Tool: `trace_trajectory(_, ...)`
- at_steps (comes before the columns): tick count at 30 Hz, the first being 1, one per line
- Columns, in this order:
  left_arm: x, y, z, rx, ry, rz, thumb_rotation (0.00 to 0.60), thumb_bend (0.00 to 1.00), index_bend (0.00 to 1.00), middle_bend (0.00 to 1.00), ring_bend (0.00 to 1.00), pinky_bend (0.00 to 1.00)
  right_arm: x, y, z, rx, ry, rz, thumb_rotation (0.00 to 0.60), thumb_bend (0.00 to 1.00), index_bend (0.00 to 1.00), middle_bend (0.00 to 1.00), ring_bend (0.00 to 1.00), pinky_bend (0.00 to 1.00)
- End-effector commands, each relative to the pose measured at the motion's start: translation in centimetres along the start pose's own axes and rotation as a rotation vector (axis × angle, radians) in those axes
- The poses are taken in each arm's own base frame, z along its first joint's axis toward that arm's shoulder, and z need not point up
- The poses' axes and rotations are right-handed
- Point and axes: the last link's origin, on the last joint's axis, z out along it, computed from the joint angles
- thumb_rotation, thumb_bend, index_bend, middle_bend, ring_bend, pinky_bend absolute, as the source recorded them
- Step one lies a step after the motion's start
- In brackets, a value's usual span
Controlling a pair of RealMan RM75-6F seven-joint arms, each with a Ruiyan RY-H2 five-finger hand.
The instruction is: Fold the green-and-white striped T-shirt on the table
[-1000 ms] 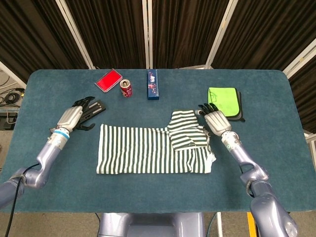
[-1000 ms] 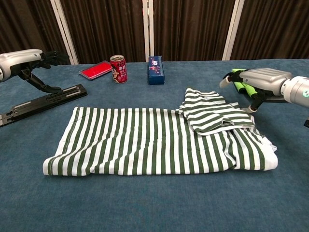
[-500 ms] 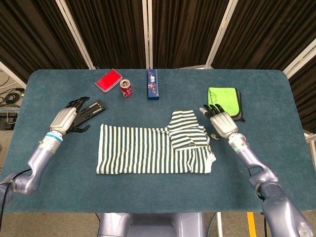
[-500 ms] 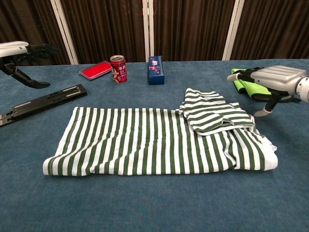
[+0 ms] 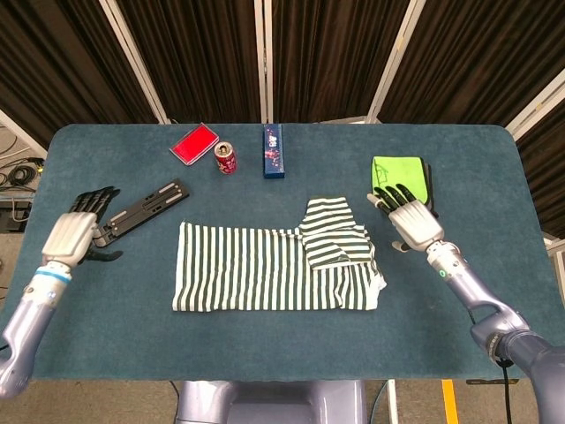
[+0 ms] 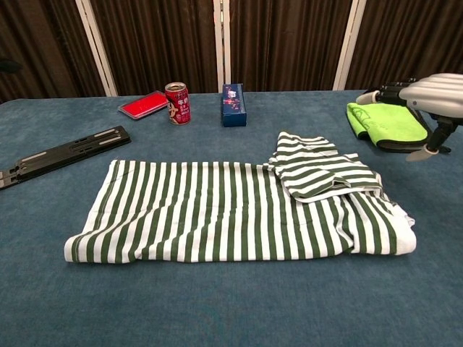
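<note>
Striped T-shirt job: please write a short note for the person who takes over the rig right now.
Left hand: open, holds nothing, near the table's left edge beside the black bar.
Right hand: open, holds nothing, right of the shirt, by the green cloth.
Striped T-shirt: flat in mid-table, a long band, with one sleeve folded over its right end.
Done: folded into a band, sleeve tucked in.
Left: fold the band crosswise into a compact stack; neither hand touches the shirt.

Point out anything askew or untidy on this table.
The green-and-white striped T-shirt is folded unevenly: a sleeve flap lies crooked across its right end, whose edge looks bunched. The long black bar sits diagonally. Nothing looks spilled or damaged.
</note>
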Motion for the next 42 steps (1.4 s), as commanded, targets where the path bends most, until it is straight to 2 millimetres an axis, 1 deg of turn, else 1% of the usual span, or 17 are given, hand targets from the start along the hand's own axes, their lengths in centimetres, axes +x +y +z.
trace_trajectory(1,0.8,-1.7,-4.8,0.149,0.056,0.059,0.6,0.0,0.0,0.0,0.0,0.0,2.1,-0.4,2.0,-0.016,0.007,-0.005,0.6,0.0,0.0,0.0,0.0,0.0)
trace_trajectory(4,0.8,-2.0,-6.3,0.194,0.082,0.052,0.6,0.0,0.0,0.0,0.0,0.0,2.6,-1.1,3.5,-0.021,0.009,0.021,0.6,0.0,0.0,0.0,0.0,0.0)
trace_trajectory(7,0.8,-2.1,-7.2,0.21,0.092,0.05,0.6,0.0,0.0,0.0,0.0,0.0,2.9,-1.8,5.2,-0.027,-0.002,0.037,0.6,0.0,0.0,0.0,0.0,0.0)
trace_trajectory(10,0.8,-2.4,-7.5,0.216,0.091,0.074,0.6,0.0,0.0,0.0,0.0,0.0,3.0,-2.5,6.9,-0.039,-0.021,0.049,0.6,0.0,0.0,0.0,0.0,0.0)
trace_trajectory(13,0.7,-2.8,-7.5,0.219,0.083,0.084,0.6,0.0,0.0,0.0,0.0,0.0,2.9,-3.4,8.6,-0.058,-0.038,0.071,0.6,0.0,0.0,0.0,0.0,0.0)
trace_trajectory(16,0.6,-3.0,-7.2,0.221,0.081,0.085,0.6,0.0,0.0,0.0,0.0,0.0,2.4,-4.7,10.2,-0.075,-0.067,0.123,0.6,0.0,0.05,0.01,0.0,0.0)
trace_trajectory(18,0.5,-3.1,-7.1,0.219,0.079,0.087,0.6,0.0,0.0,0.0,0.0,0.0,2.0,-5.4,11.0,-0.088,-0.083,0.143,0.6,0.0,0.12,0.02,0.0,0.0)
trace_trajectory(21,0.4,-3.2,-7.0,0.219,0.077,0.087,0.6,0.0,0.0,0.0,0.0,0.0,1.5,-6.1,11.8,-0.1,-0.098,0.159,0.6,0.02,0.18,0.06,0.0,0.0)
trace_trajectory(26,0.5,-3.5,-6.8,0.224,0.086,0.095,0.6,0.0,0.0,0.0,0.0,0.0,0.7,-7.3,12.9,-0.118,-0.127,0.204,0.6,0.12,0.23,0.15,0.01,0.0)
trace_trajectory(33,0.2,-3.8,-6.6,0.237,0.075,0.091,0.6,0.0,0.0,0.0,0.0,0.0,0.5,-8.8,14.2,-0.117,-0.141,0.248,0.6,0.27,0.28,0.23,0.07,0.04)
trace_trajectory(38,0.0,-3.7,-6.4,0.235,0.07,0.099,0.6,0.0,0.0,0.0,0.0,0.0,0.3,-9.7,14.8,-0.123,-0.15,0.26,0.6,0.32,0.32,0.26,0.11,0.09)
trace_trajectory(42,-0.1,-3.8,-6.4,0.238,0.068,0.104,0.6,0.0,0.0,0.0,0.0,0.0,-0.1,-10.3,15.0,-0.124,-0.17,0.261,0.6,0.32,0.34,0.29,0.13,0.1)
